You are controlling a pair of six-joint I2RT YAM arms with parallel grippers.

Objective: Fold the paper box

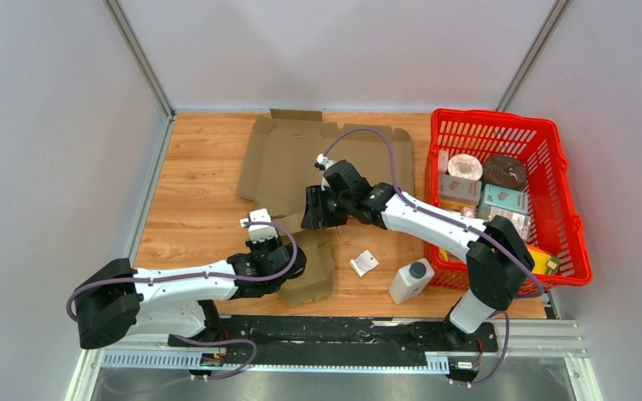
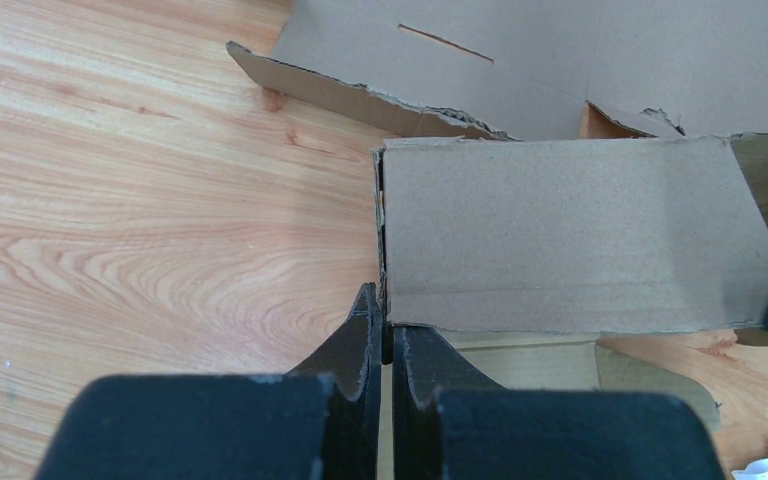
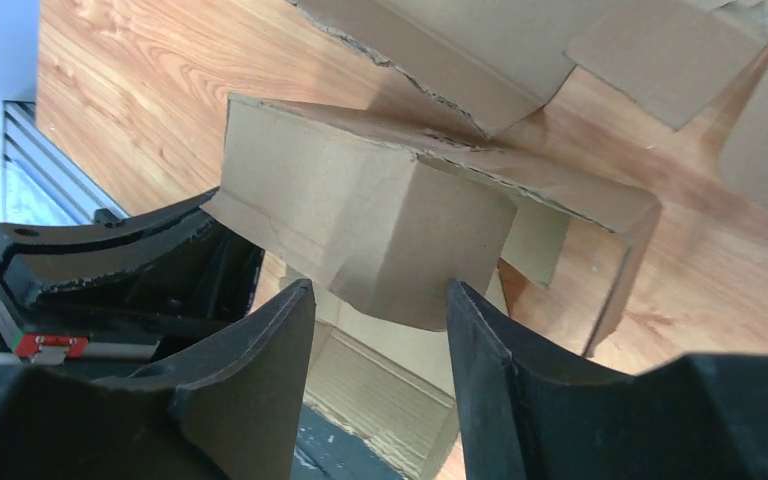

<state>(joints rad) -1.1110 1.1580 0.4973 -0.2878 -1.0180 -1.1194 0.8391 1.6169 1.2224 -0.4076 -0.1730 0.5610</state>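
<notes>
Left claw [image 2: 382, 325] pinches, fingers pressed together, a raised flap's edge of the brown cardboard box [image 1: 288, 163] lying mid-way across the wooden surface [image 1: 196, 196] — right claw [image 3: 380, 300] spread, straddling a folded corner.

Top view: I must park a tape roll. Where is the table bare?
Bare wooden table lies left of the flat brown cardboard box, along the left wall. Crowded: the centre, over the box, and the right side by the red plastic basket and white bottle.
</notes>
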